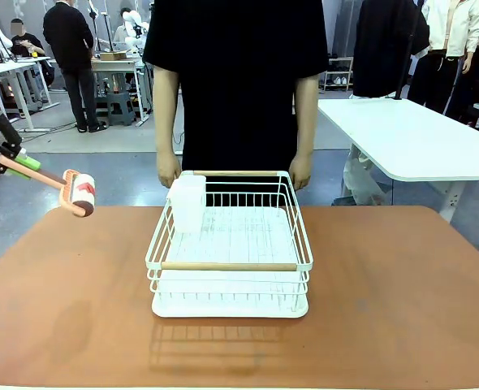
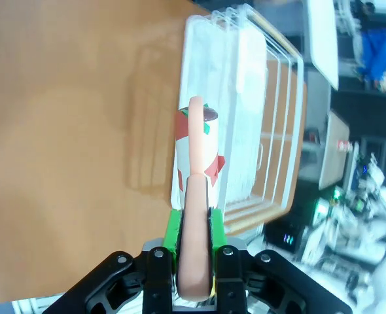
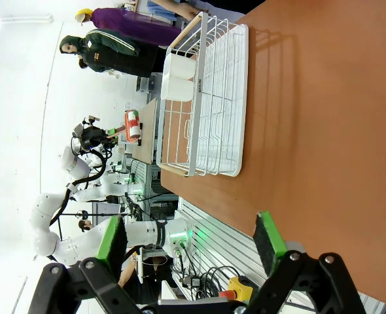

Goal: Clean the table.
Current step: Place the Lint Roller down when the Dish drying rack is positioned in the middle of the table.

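Observation:
The reddish-brown table point(image 1: 386, 309) spreads across the front view. My left gripper point(image 1: 20, 162) is at the far left, raised in the air and shut on the peach handle of a lint roller point(image 1: 81, 193). The roller's white and red head hangs above the table's far left corner. The left wrist view shows the green pads point(image 2: 172, 234) clamped on that handle, with the lint roller head point(image 2: 196, 150) over the table point(image 2: 69, 131) beside the rack. My right gripper point(image 3: 190, 239) is open above the table point(image 3: 324, 131), holding nothing.
A white wire rack point(image 1: 230, 266) with wooden handles stands mid-table, with a white cup point(image 1: 187, 201) in its far left corner. A person stands at the far edge, their hands point(image 1: 168, 171) close to the rack. A white-topped table point(image 1: 418, 138) is at the back right.

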You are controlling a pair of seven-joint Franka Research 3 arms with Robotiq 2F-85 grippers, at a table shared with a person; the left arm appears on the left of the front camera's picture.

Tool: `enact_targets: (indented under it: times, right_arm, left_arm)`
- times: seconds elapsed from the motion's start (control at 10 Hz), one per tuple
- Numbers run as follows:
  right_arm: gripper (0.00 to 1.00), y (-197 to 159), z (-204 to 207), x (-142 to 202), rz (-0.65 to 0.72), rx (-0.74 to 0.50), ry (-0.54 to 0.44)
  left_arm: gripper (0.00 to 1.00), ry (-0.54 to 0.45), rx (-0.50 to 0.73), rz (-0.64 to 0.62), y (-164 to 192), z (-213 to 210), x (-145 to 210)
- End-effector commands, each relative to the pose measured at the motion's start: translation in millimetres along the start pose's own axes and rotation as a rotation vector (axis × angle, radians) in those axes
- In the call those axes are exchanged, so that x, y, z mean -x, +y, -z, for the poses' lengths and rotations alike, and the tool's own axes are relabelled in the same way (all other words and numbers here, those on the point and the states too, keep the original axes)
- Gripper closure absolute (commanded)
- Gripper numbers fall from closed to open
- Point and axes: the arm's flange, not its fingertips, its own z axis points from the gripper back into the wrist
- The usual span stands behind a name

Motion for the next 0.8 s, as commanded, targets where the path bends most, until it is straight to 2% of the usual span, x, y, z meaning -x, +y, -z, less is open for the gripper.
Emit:
enact_targets:
  times: [0.0,0.3,0.4,0.6,0.7]
  right_arm:
    - [0.00,3,-1,0,-0.008,-0.015,-0.006]
    - [0.00,3,-1,0,-0.008,-0.015,-0.006]
    - [0.00,3,-1,0,-0.008,-0.015,-0.006]
    - [0.00,3,-1,0,-0.008,-0.015,-0.006]
    - [0.00,3,-1,0,-0.008,-0.015,-0.006]
  left_arm:
    - [0.79,-0.180,-0.073,-0.223,-14,13,-3]
    - [0.79,-0.306,-0.126,-0.492,-7,28,-17]
    - [0.79,-0.341,-0.139,-0.545,-7,38,-17]
    - [0.79,-0.497,-0.118,-0.697,9,69,-20]
    - [0.79,-0.514,-0.110,-0.732,17,83,-14]
